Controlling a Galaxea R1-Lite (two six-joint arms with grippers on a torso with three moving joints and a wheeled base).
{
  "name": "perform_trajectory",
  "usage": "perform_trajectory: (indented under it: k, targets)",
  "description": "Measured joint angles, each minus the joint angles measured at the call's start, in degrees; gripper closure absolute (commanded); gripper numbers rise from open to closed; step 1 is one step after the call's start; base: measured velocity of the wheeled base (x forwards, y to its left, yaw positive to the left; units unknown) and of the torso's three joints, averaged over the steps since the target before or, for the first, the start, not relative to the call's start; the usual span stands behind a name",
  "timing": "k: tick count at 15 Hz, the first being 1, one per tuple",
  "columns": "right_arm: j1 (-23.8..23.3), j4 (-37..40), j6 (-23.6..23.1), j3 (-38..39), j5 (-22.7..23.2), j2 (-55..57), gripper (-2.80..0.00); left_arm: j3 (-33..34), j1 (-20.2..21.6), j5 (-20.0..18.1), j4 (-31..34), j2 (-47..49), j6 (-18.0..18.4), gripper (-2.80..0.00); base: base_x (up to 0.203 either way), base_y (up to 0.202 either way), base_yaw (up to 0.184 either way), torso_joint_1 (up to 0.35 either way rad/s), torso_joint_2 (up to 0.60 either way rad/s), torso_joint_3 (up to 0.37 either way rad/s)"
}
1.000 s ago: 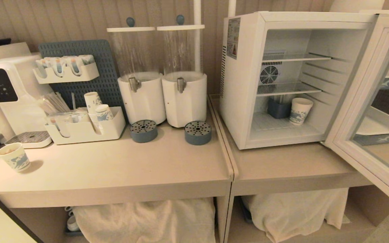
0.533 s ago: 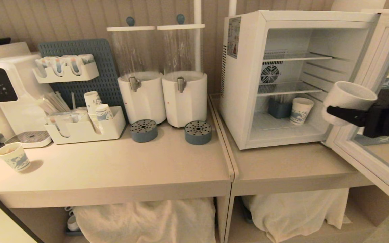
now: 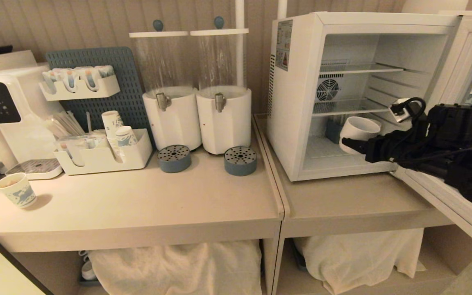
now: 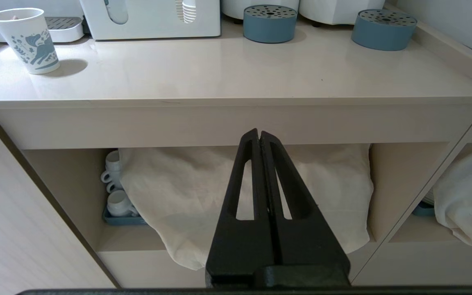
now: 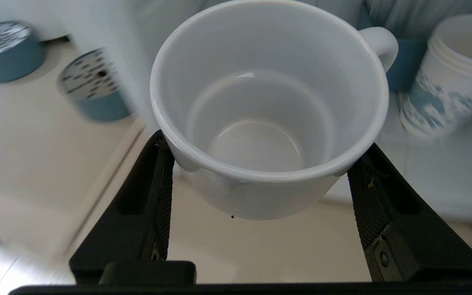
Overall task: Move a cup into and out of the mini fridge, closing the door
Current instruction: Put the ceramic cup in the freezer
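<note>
Head view: mini fridge [image 3: 301,94] stands on the right counter section, its door [image 3: 461,135] swung wide open to the right. Right gripper [image 3: 352,141] reaches in from the right, holding the cup [image 3: 358,130] at the fridge's open front, just above the bottom shelf. Cup not set down. A blue container [image 3: 333,129] sits at the back of that shelf, partly hidden behind the cup. Left arm not in view here.

Left wrist view: left gripper [image 4: 259,137] parked low in front of the counter [image 4: 228,78], fingers pressed together, holding nothing. A printed paper cup [image 4: 29,39] stands on the counter at far left.

Right wrist view: fingers [image 5: 158,192] spread wide and clamped on either side of the cup's wall; cup empty, upright, handle pointing away from the gripper. Another printed cup [image 5: 453,73] stands close beyond it inside the fridge.

Progress, judged: door open, cup at the threshold. Left: place it, release, withdraw, retrieve it, shut the door.
</note>
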Motion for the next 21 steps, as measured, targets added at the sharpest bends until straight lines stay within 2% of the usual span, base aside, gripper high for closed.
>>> perform_trajectory:
  k: [3,8,15,21]
  targets:
    - [0.0,-3.3,0.1,-3.9,0.0,7.7,0.0,0.0,0.0,0.0,0.0,0.0,0.0,0.0,0.0,0.0,0.0,0.0,0.0,0.0]
    - [-0.1,-2.4,0.1,-12.9,-0.5,16.7,0.0,0.0,0.0,0.1,0.0,0.0,-0.1,0.0,0.0,0.0,0.0,0.0,0.0,0.0]
    - [-0.3,5.4,0.0,-27.4,-0.6,25.6,0.0,0.0,0.0,0.1,0.0,0.0,-0.2,0.0,0.0,0.0,0.0,0.0,0.0,0.0]
    - [-0.3,9.3,-0.2,-36.6,-1.3,31.3,0.0,0.0,0.0,0.1,0.0,0.0,-0.3,0.0,0.0,0.0,0.0,0.0,0.0,0.0]
